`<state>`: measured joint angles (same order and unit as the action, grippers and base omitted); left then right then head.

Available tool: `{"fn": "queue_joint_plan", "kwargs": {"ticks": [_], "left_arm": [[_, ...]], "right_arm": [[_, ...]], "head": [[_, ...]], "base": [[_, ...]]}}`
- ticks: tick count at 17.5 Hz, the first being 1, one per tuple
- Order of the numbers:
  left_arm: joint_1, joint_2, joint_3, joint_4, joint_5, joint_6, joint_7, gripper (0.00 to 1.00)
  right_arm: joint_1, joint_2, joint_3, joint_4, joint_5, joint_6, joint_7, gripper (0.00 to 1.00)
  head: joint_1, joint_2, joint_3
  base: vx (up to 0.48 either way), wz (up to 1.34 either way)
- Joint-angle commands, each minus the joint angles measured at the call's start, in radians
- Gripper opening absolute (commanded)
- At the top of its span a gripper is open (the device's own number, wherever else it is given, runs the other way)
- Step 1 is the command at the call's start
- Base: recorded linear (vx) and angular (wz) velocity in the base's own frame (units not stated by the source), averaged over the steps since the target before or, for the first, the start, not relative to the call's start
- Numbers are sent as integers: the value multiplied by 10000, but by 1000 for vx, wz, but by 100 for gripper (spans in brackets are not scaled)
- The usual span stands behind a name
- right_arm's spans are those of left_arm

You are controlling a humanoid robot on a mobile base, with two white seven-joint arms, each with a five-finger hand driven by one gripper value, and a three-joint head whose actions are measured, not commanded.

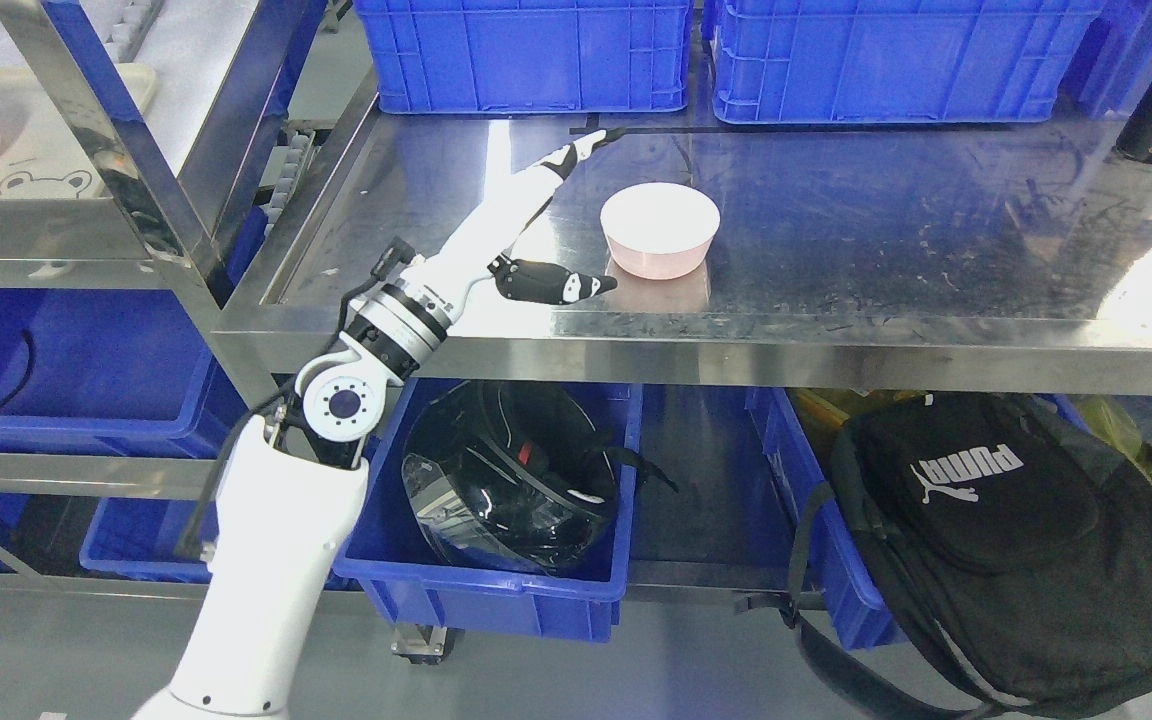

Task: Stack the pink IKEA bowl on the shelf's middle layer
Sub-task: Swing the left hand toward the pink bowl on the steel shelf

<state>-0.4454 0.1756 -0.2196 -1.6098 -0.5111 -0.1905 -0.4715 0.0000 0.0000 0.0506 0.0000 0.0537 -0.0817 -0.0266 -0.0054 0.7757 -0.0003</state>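
Reaching over the steel shelf (836,330), the left robot hand (536,225) is spread wide, empty, beside the pink bowl (660,230).

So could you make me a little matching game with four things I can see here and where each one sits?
Things:
1. pink bowl
2. black helmet
3. black Puma backpack
4. left robot hand

Places:
A. in a blue crate under the shelf
B. hanging at the lower right
C. above the steel shelf, open, left of the bowl
D. upright on the steel shelf

Pairs: 1-D, 2-A, 3-B, 4-C
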Motion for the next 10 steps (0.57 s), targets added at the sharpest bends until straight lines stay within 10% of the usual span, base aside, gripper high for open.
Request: {"fn": "queue_joint_plan", "kwargs": {"ticks": [1,10], "left_arm": [[-2048,1588,-1389,-40,-3782,125,-1370,98],[-2341,-756,-1731,327,-5381,141,-4167,98]], "right_arm": [[230,-175,0,-175,0,-11,6,100],[230,-175,0,-175,0,-11,6,100]], "head": [[0,0,0],[0,0,0]], "base": [[0,0],[0,0]]}}
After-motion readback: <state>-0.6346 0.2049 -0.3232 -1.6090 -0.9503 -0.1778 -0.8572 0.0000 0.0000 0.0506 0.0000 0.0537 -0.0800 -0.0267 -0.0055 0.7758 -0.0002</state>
